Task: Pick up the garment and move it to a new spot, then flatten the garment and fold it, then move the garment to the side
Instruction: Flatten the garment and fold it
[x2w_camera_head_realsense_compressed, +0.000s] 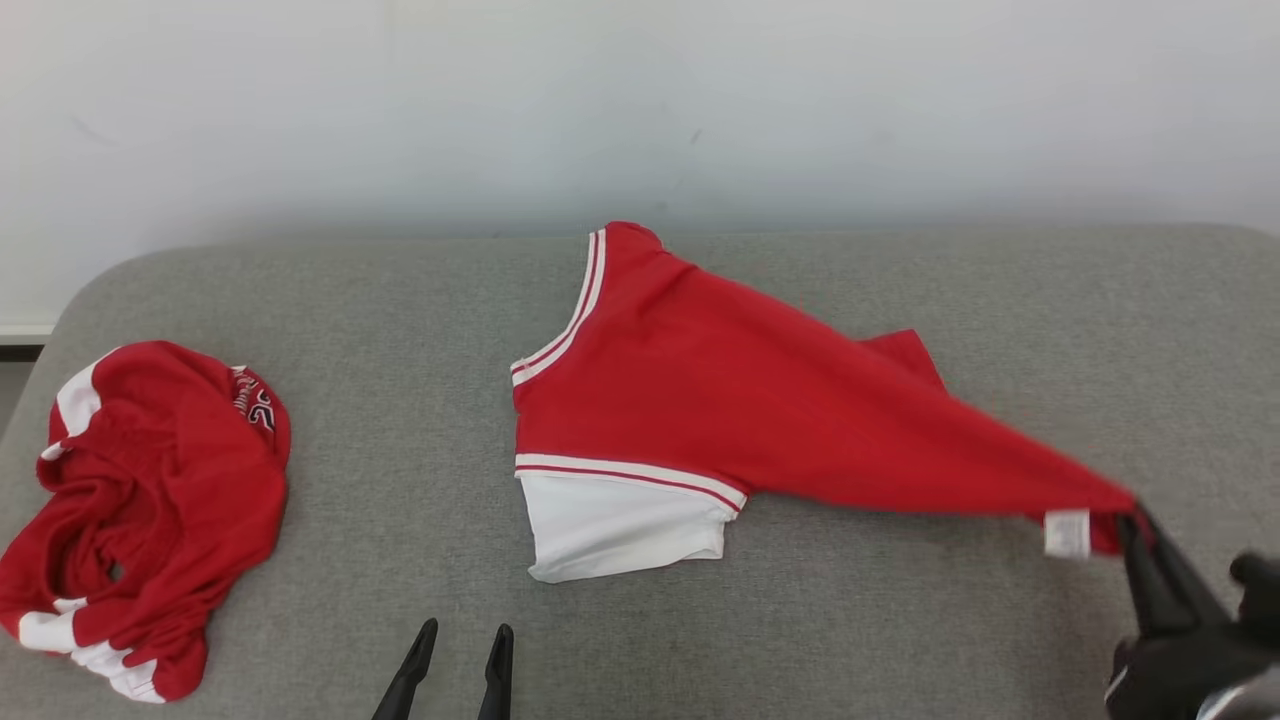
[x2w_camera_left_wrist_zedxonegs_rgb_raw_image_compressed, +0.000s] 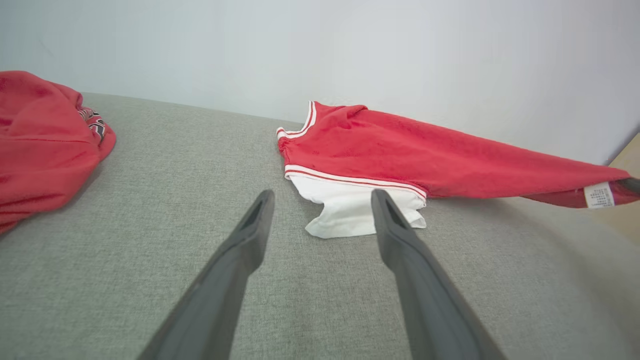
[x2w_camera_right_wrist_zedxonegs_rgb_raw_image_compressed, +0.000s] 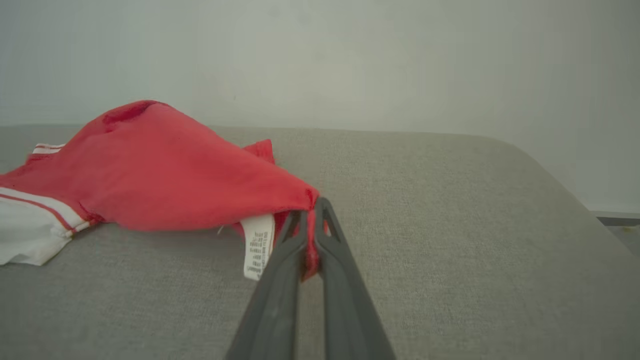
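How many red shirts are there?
2. A crumpled red-and-white fabric shirt lies at the left; a stretched-out red-and-white fabric shirt lies mid-surface, corner in the right pincer. None looks hidden.

From my seat this looks like a bare test room more than a lived-in home. I work over a grey cloth-covered pad (x2w_camera_head_realsense_compressed: 350, 300) with rounded corners, and a plain white wall (x2w_camera_head_realsense_compressed: 640, 100) with faint scuffs rises just behind its far edge. Past the pad's right edge I see a skirting strip (x2w_camera_right_wrist_zedxonegs_rgb_raw_image_compressed: 615, 216) and dull floor (x2w_camera_right_wrist_zedxonegs_rgb_raw_image_compressed: 627, 235). A red and white garment (x2w_camera_head_realsense_compressed: 700, 400) lies mid-pad, and a second garment (x2w_camera_head_realsense_compressed: 150, 500) is bunched at the left edge.
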